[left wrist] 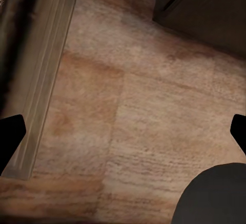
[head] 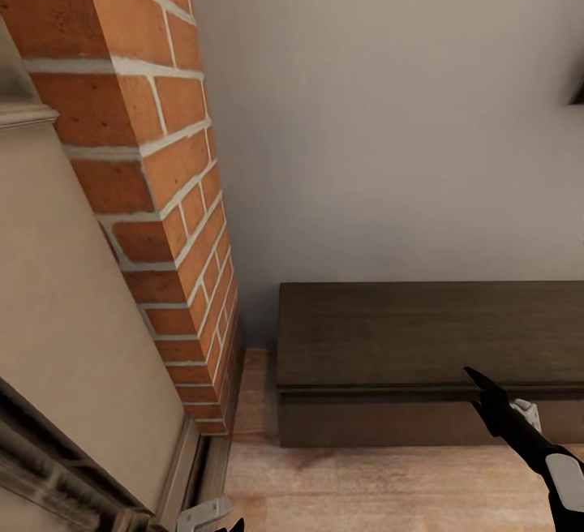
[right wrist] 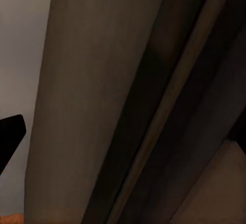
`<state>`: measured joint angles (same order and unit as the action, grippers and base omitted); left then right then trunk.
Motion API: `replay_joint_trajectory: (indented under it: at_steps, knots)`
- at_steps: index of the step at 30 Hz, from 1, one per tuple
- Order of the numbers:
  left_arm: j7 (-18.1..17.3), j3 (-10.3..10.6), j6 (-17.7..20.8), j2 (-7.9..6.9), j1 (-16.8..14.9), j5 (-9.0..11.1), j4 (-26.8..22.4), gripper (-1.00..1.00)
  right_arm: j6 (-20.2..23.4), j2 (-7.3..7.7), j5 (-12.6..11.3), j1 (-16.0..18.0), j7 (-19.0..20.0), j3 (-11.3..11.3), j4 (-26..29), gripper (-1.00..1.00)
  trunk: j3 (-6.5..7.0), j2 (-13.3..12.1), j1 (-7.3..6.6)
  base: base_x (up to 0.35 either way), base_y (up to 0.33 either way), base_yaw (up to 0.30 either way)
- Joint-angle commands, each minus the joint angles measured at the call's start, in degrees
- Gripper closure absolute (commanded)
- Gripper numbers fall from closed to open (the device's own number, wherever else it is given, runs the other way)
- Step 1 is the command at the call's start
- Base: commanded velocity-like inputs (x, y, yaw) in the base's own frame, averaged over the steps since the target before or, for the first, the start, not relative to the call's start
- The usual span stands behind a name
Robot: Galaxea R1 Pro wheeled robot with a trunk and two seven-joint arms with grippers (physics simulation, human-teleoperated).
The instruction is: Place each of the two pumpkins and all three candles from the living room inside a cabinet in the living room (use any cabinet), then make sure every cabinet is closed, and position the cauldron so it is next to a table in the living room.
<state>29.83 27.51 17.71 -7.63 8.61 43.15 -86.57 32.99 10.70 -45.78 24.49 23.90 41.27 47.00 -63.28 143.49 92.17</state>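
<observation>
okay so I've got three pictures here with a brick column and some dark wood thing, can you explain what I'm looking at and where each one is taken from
These are simulator renders from a wheeled robot with two arms. The big picture comes from its head camera, looking down at a brick column, a grey wall and a low dark-brown cabinet on a wooden floor. The cabinet's top is bare and its front looks closed. The black right gripper reaches toward the cabinet's front edge; I cannot tell if it is open. The other two pictures come from cameras near each gripper: the left one looks at the floor, its fingertips wide apart, holding nothing; the right one sees the cabinet close up.
</observation>
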Motion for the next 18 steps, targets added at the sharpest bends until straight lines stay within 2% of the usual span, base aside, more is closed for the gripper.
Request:
replay_joint_trajectory:
  at_steps: [1,7,9,10,12,18]
  knots:
    - [0.00,0.00,0.00,0.01,0.00,0.00,0.00,-1.00,0.25,-0.03,-1.23,0.03,0.14,0.04,1.96,-1.00,0.01,0.01,-0.01,-0.102,0.000,0.000]
    - [-0.03,-0.03,0.03,0.04,0.00,0.00,0.44,-1.00,0.23,-0.40,-1.05,-0.09,-0.09,-0.66,4.37,-1.00,0.01,0.01,-0.01,-0.274,0.000,0.000]
    - [-0.03,-0.07,0.00,0.06,-0.01,0.00,0.94,-1.00,0.23,-0.69,-0.93,-0.58,-0.30,-3.80,9.34,-1.00,0.01,0.01,-0.01,-0.331,0.003,0.000]
    - [0.01,-0.40,0.34,0.39,-0.35,0.33,1.27,-1.00,0.58,-0.83,-0.68,-0.90,-0.62,-4.08,9.59,-1.00,0.01,0.01,-0.01,0.000,0.000,0.000]
    - [-0.07,-1.05,0.03,-0.12,-0.99,0.58,0.88,-1.00,1.23,-1.47,-0.07,-0.81,-1.26,-4.72,10.23,-1.00,0.01,0.01,-0.01,0.000,0.000,0.000]
    - [-0.07,-2.97,0.03,-0.12,-1.28,0.58,0.88,-1.00,3.17,-1.47,0.10,-0.81,-3.19,-6.65,12.16,-1.00,0.01,0.01,-0.01,0.000,0.000,0.000]
